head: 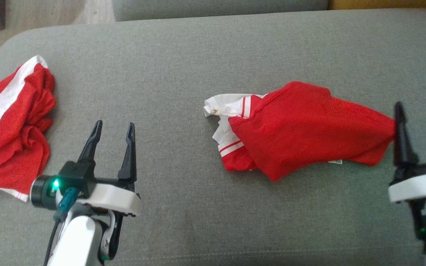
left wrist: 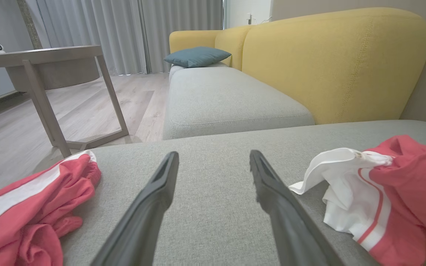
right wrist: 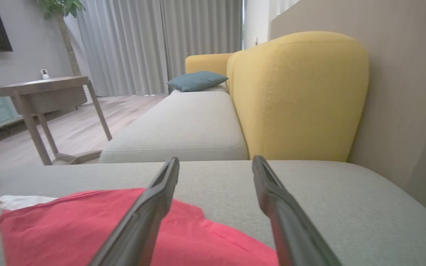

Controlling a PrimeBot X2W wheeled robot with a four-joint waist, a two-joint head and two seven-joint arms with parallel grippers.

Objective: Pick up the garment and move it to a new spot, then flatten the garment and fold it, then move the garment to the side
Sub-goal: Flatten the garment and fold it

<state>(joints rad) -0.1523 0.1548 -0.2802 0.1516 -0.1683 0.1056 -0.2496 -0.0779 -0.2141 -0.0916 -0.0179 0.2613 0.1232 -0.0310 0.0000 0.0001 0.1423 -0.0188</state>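
Grey fabric covers the sofa cushion (head: 183, 55) that carries all we see, with a yellow backrest (left wrist: 331, 62) rising beyond it in the wrist views; at the cushion's left edge lies a second garment (head: 13, 125), red with a broad white stripe, bunched in a heap; over the cushion's front, left of its middle, hangs our left tool (head: 114, 123), its jaws spread wide with nothing between them; right of the cushion's middle lies the garment (head: 301, 129), red, rumpled and drawn to a point toward the cushion's right side, with white trim (head: 227, 107) spilling from its left end and a small label (head: 335, 161) peeping from its near hem; at the cushion's right front stands our right tool (head: 415, 104), jaws apart and pinching nothing, its left finger touching the garment's pointed end or just in front of it, we cannot tell which.

We judge the cloth light, limp and hard to damage; it will sag and bunch from any single hold; so for flattening we would take it with both tools at two well-separated spots, the red point and the trimmed end, pinching at a hem where the seam gives the jaws something firmer to bite.
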